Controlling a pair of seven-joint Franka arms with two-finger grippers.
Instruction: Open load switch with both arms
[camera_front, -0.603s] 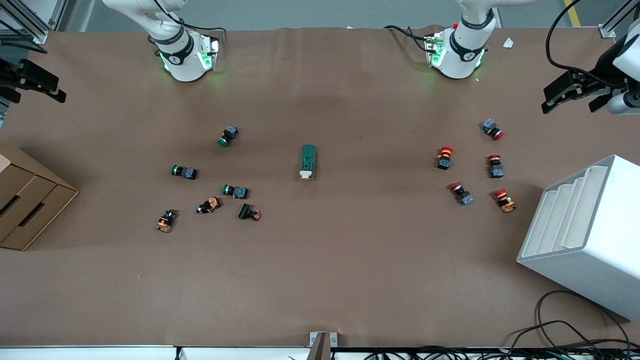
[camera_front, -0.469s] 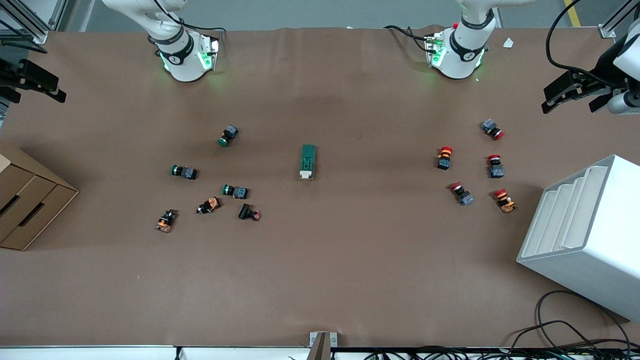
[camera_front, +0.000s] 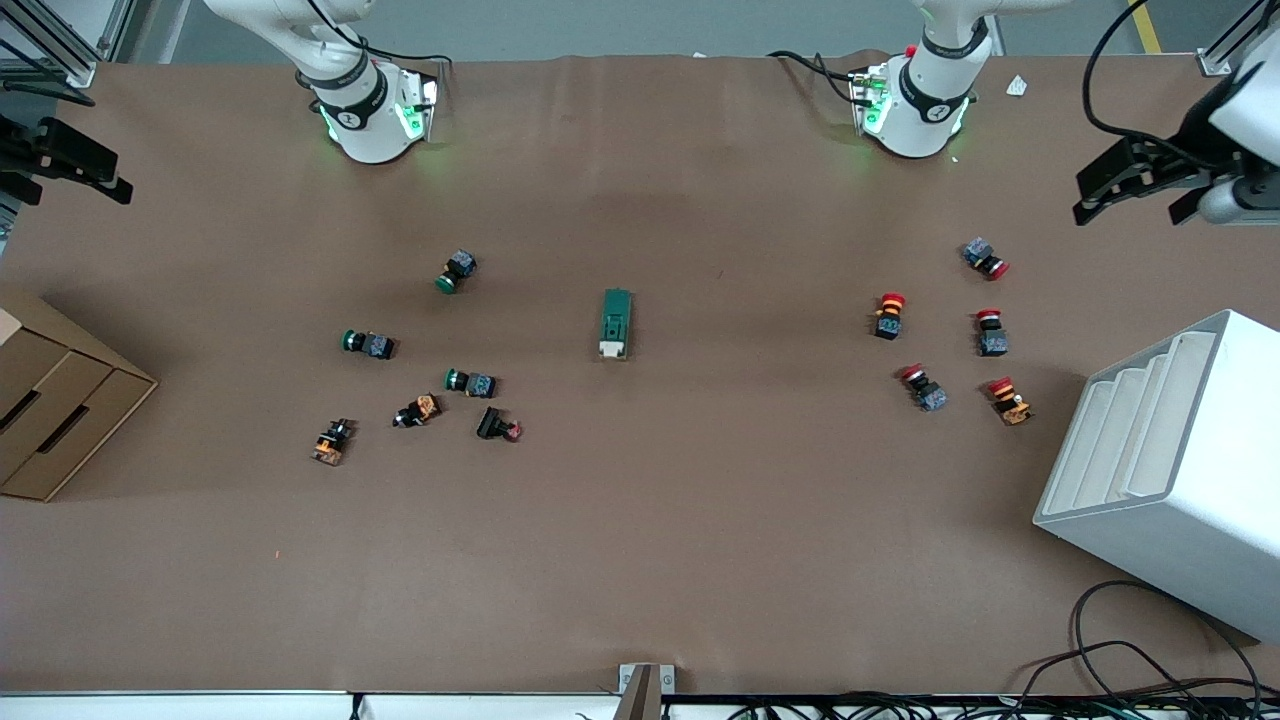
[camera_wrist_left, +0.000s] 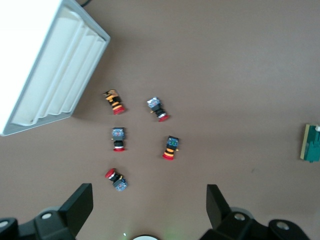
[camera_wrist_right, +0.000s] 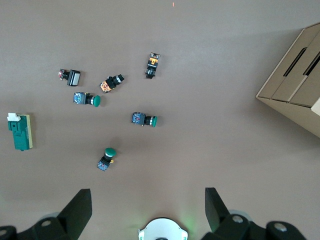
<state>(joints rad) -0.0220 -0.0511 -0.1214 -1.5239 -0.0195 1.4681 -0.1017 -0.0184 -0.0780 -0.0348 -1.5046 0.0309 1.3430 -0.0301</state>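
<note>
While both grippers hang high at the table's two ends, fingers spread and empty — the left gripper (camera_front: 1135, 185) over the red-capped buttons' (camera_front: 890, 314) end, the right gripper (camera_front: 62, 160) above the cardboard drawers (camera_front: 60, 410) — the load switch (camera_front: 616, 323) lies mid-table, roughly midway between the arm bases. Its long axis runs toward the front camera, white lever (camera_front: 611, 348) at the nearer end. Neither arm looks clearly closer; each must reach inward.

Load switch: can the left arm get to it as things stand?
Probably yes. The load switch lies alone mid-table with bare table around it. The left gripper, jaws open, is up at its own end; the red-capped push buttons sit under the direct path, so it should pass above them.
</note>
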